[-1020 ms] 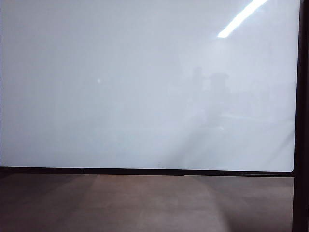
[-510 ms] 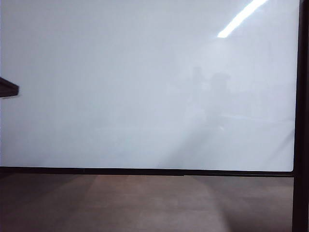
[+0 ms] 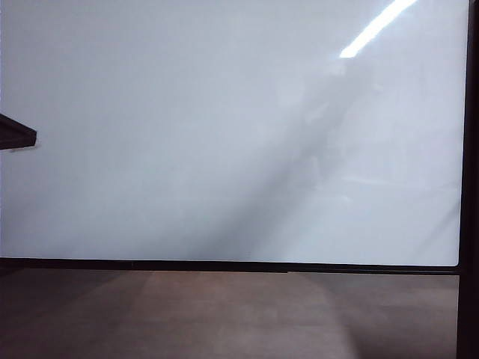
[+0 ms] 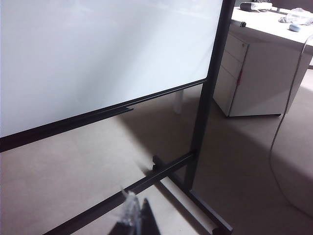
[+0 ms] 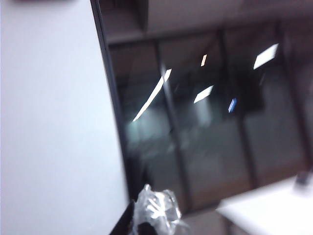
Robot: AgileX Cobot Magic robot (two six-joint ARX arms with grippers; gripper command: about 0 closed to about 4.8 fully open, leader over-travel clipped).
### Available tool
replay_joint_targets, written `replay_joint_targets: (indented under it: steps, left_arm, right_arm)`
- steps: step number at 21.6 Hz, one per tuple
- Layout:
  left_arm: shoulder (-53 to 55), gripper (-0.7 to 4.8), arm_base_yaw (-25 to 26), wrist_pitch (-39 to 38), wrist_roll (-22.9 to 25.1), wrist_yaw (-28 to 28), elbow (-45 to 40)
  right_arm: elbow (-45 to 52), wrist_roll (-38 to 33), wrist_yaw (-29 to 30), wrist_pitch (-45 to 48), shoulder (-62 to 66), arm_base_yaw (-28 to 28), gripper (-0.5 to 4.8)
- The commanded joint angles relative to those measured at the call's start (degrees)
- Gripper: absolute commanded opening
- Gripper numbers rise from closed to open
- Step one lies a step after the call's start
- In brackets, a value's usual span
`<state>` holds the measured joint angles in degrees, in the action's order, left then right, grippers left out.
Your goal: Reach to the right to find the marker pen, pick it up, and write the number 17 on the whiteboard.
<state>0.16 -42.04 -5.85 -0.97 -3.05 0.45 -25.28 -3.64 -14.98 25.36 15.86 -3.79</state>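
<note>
The whiteboard point(image 3: 187, 134) fills the exterior view, glossy white in a thin black frame, with a light streak at its upper right. A dark marker pen lies on the near corner of the white desk in the left wrist view. In the left wrist view my left gripper point(image 4: 136, 213) hangs low in front of the whiteboard point(image 4: 98, 54), its thin fingers together with nothing between them and one wrapped in clear film. In the blurred right wrist view my right gripper point(image 5: 149, 218), also film-wrapped and shut, is beside the whiteboard's point(image 5: 49, 122) black side frame. A dark tip point(image 3: 15, 133) pokes in at the exterior view's left edge.
A brown wood-grain surface point(image 3: 224, 314) lies below the board. The board's black stand point(image 4: 195, 147) has a crossbar and foot on the pale floor. A white desk with drawers point(image 4: 259, 73) stands past the board's side, with a cable point(image 4: 279, 142) trailing down. Dark glass walls point(image 5: 205, 122) lie behind.
A dark tip has come in at the left edge of the exterior view. The faint arm shadow on the right of the board has stretched upward toward the light streak.
</note>
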Motion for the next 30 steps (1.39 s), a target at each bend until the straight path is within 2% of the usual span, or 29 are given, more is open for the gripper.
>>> replay_joint_targets:
  steps: [1,2,3,4,5,9,10,11,13,14,15,16,23,30]
  left_arm:
    - [0.07,-0.05,-0.02,0.35,0.11,0.33,0.02]
    - [0.07,-0.05,-0.02,0.35,0.11,0.46,0.04]
    - [0.07,-0.05,-0.02,0.35,0.11,0.44,0.02]
    - [0.07,-0.05,-0.02,0.33,0.11,0.28,0.02]
    - [0.07,-0.05,-0.02,0.35,0.11,0.42,0.04]
    - [0.07,-0.05,-0.02,0.33,0.11,0.66,0.04]
    - [0.07,-0.05,-0.02,0.35,0.11,0.68,0.04]
    - [0.07,-0.05,-0.02,0.35,0.11,0.7,0.04]
    - [0.07,-0.05,-0.02,0.33,0.11,0.68,0.04]
    - [0.07,-0.05,-0.02,0.35,0.11,0.07,0.02]
    - [0.07,-0.05,0.0,0.28,0.11,0.33,0.02]
    - [0.07,-0.05,0.0,0.33,0.11,0.76,0.04]
    - [0.07,-0.05,0.0,0.33,0.11,0.7,0.02]
    - [0.07,-0.05,0.0,0.33,0.11,0.7,0.02]
  right_arm:
    - [-9.44,6.32,11.8,7.28,20.04,-8.26,-0.05]
    - [-12.83,-0.15,21.84,11.8,29.31,-13.9,-0.05]
    - [-13.81,-3.52,26.82,14.36,33.31,-16.33,-0.05]
    - [-15.12,-8.85,36.39,20.5,41.83,-20.35,-0.05]
    - [-15.3,-9.66,39.69,23.82,46.25,-21.29,-0.05]
    - [-15.32,-9.88,41.4,38.34,69.09,-21.27,0.05]
    - [-15.32,-9.88,41.68,44.3,75.82,-19.87,0.67]
    - [-15.37,-9.86,41.46,46.82,78.68,-19.43,1.0]
    - [-16.06,-9.77,40.44,54.21,87.82,-19.23,1.19]
    - [-17.03,-9.62,40.61,55.49,92.76,-19.23,1.83]
    - [-17.81,-9.66,40.79,55.49,95.34,-19.23,2.85]
    - [-18.62,-9.66,40.85,55.52,97.26,-19.23,3.18]
    - [-26.05,-7.63,42.14,55.08,104.35,-19.21,3.15]
    - [-31.54,-4.66,42.14,47.63,105.59,-18.47,3.14]
